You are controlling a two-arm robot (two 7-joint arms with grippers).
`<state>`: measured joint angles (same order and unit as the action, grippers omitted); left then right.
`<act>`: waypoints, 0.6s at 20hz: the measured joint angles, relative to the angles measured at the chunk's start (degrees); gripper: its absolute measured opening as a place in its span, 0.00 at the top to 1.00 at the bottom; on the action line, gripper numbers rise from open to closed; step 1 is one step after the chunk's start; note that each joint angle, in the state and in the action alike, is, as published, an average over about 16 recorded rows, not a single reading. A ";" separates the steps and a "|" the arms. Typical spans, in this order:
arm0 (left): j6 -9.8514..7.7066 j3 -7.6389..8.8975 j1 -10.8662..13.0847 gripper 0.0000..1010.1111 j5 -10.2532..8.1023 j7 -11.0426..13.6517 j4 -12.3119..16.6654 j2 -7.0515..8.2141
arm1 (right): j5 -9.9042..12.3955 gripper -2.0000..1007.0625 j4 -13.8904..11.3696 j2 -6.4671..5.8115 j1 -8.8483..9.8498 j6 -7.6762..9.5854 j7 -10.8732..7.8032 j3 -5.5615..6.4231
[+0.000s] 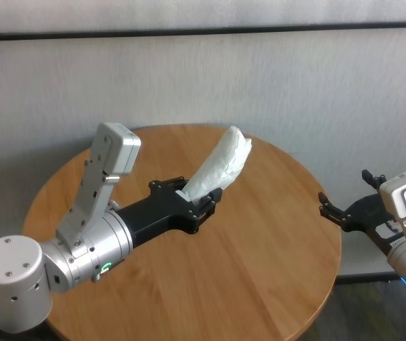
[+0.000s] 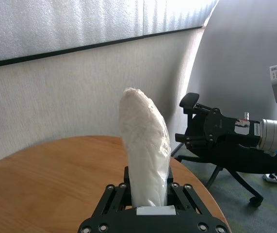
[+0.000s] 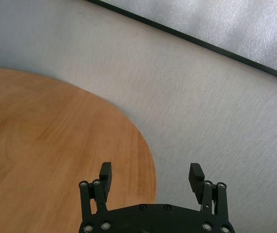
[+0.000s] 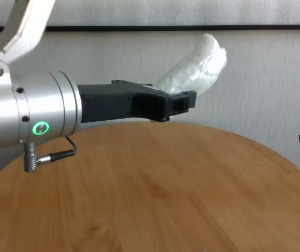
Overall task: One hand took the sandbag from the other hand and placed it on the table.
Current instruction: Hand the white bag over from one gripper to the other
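The left gripper (image 1: pixel 197 202), on the wrist with the green ring light (image 4: pixel 41 128), was clenched on the lower end of the white sandbag (image 1: pixel 220 168) and held it in the air above the round wooden table (image 1: pixel 259 284), the bag rising at a slant past the fingertips. The chest view showed clear air between bag and tabletop, which the head view did not. The right gripper (image 3: pixel 151 174) hung off the table's right edge, well apart from the bag, its fingers (image 3: pixel 197 175) spread wide with nothing between them in its own wrist view.
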<state>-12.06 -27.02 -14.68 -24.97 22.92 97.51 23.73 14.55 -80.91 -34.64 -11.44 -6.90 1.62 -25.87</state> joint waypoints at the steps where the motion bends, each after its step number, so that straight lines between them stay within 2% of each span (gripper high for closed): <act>1: 0.00 0.00 0.00 0.64 0.00 0.00 0.00 0.00 | 0.00 0.01 0.00 0.00 0.00 0.00 0.00 0.00; 12: 0.02 0.00 0.00 0.64 0.01 0.00 0.00 0.00 | 0.00 0.01 0.00 0.00 0.00 0.00 0.00 0.00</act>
<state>-12.04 -27.03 -14.68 -24.96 22.92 97.51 23.73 14.55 -80.91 -34.64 -11.44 -6.90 1.62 -25.87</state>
